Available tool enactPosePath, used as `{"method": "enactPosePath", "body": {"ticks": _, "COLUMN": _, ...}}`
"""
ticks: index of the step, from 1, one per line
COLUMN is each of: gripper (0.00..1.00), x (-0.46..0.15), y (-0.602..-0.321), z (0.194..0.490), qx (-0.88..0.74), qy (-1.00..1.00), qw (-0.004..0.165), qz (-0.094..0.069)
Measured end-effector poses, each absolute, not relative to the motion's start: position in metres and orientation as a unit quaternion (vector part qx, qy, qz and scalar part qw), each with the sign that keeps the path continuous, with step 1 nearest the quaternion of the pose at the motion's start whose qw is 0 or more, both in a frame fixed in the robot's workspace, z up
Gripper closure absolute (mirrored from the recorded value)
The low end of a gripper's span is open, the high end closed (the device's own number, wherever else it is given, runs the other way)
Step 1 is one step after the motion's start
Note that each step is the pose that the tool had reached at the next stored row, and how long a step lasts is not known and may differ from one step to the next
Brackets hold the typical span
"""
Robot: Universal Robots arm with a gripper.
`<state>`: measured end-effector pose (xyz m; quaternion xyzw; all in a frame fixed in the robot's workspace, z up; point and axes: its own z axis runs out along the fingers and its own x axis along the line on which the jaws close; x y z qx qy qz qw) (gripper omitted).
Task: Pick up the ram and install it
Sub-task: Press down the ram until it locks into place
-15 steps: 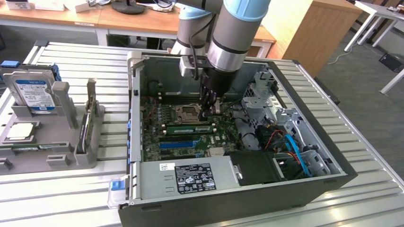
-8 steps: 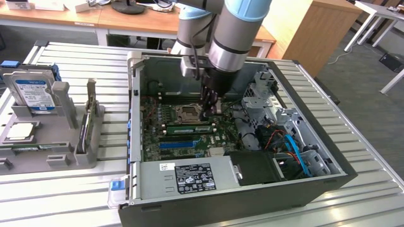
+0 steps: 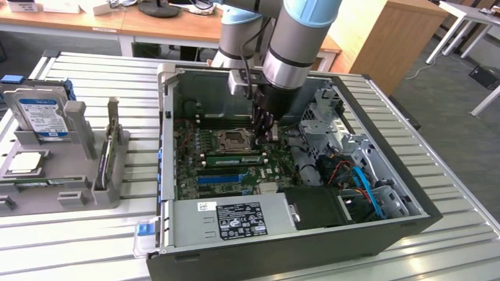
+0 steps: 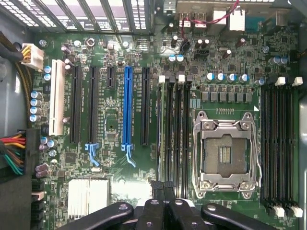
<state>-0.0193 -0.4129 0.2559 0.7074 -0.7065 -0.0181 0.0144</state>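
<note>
- The computer case (image 3: 234, 234) surrounds my gripper (image 4: 163, 190), with the motherboard (image 4: 110, 129) beneath it.
- My gripper is closed and grips nothing.
- The ram (image 3: 231, 158) sits in a slot just below my fingertips. I judge this the seating step, which calls for straight downward pressure.

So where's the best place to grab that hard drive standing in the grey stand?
Probably its upper end, coming down from above. The hard drive stands nearly upright, label facing out, with its lower end seated in the grey stand, so the top edge and upper sides are left free.
</note>
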Motion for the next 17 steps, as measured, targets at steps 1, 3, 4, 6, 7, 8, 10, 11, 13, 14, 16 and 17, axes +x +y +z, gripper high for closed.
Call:
{"method": "enactPosePath", "body": {"ticks": 1, "gripper": 0.9, "x": -0.019, "y": -0.413, "z": 0.256, "qx": 0.707, "qy": -0.706, "qw": 0.014, "qz": -0.018}}
{"method": "enactPosePath", "body": {"ticks": 3, "gripper": 0.9, "x": -0.018, "y": -0.413, "z": 0.256, "qx": 0.707, "qy": -0.706, "qw": 0.014, "qz": -0.018}}
{"method": "enactPosePath", "body": {"ticks": 4, "gripper": 0.9, "x": -0.017, "y": -0.413, "z": 0.256, "qx": 0.707, "qy": -0.706, "qw": 0.014, "qz": -0.018}}
{"method": "enactPosePath", "body": {"ticks": 6, "gripper": 0.9, "x": -0.016, "y": -0.413, "z": 0.256, "qx": 0.707, "qy": -0.706, "qw": 0.014, "qz": -0.018}}
{"method": "enactPosePath", "body": {"ticks": 7, "gripper": 0.9, "x": -0.015, "y": -0.413, "z": 0.256, "qx": 0.707, "qy": -0.706, "qw": 0.014, "qz": -0.018}}
{"method": "enactPosePath", "body": {"ticks": 8, "gripper": 0.9, "x": -0.015, "y": -0.413, "z": 0.256, "qx": 0.707, "qy": -0.706, "qw": 0.014, "qz": -0.018}}
{"method": "enactPosePath", "body": {"ticks": 10, "gripper": 0.9, "x": -0.013, "y": -0.413, "z": 0.256, "qx": 0.707, "qy": -0.706, "qw": 0.014, "qz": -0.018}}
{"method": "enactPosePath", "body": {"ticks": 11, "gripper": 0.9, "x": -0.012, "y": -0.413, "z": 0.256, "qx": 0.707, "qy": -0.706, "qw": 0.014, "qz": -0.018}}
{"method": "enactPosePath", "body": {"ticks": 13, "gripper": 0.9, "x": -0.011, "y": -0.413, "z": 0.256, "qx": 0.707, "qy": -0.706, "qw": 0.014, "qz": -0.018}}
{"method": "enactPosePath", "body": {"ticks": 14, "gripper": 0.9, "x": -0.011, "y": -0.413, "z": 0.256, "qx": 0.707, "qy": -0.706, "qw": 0.014, "qz": -0.018}}
{"method": "enactPosePath", "body": {"ticks": 16, "gripper": 0.9, "x": -0.009, "y": -0.413, "z": 0.256, "qx": 0.707, "qy": -0.706, "qw": 0.014, "qz": -0.018}}
{"method": "enactPosePath", "body": {"ticks": 17, "gripper": 0.9, "x": -0.008, "y": -0.413, "z": 0.256, "qx": 0.707, "qy": -0.706, "qw": 0.014, "qz": -0.018}}
